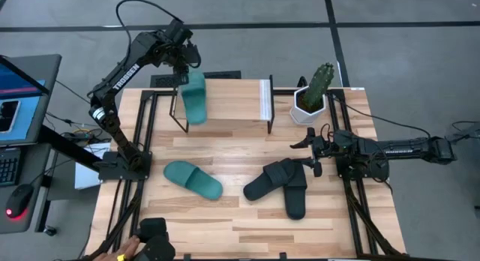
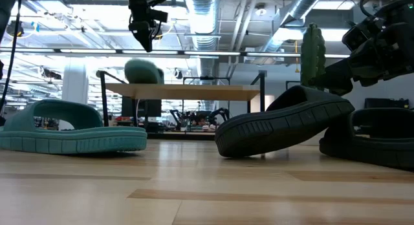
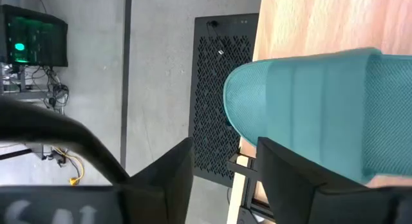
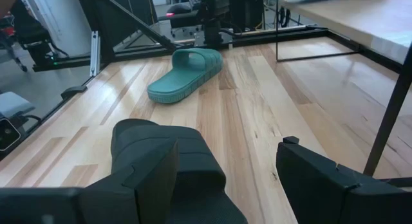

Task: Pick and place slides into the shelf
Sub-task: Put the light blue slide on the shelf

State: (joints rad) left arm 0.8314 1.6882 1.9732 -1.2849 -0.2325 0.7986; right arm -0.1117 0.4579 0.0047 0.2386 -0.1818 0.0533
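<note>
We see one teal slide (image 1: pixel 194 96) lying on the shelf (image 1: pixel 225 103), at the 11 o'clock part of the table (image 1: pixel 225 223). The second teal slide (image 1: pixel 193 178) rests on the table at about 8 o'clock, and the two black slides (image 1: pixel 281 184) lie overlapping at about 4 o'clock. "TROSSEN" reads in white along the left arm (image 1: pixel 124 75). That arm reaches up and over to the shelf's far left end, its left gripper (image 1: pixel 182 66) hanging just above the shelved slide's far end, fingers apart and holding nothing. The right gripper (image 1: pixel 306 152) stretches in level from 3 o'clock, jaws spread, just beside the black pair. A potted cactus (image 1: pixel 315 92) stands at 1 o'clock.
</note>
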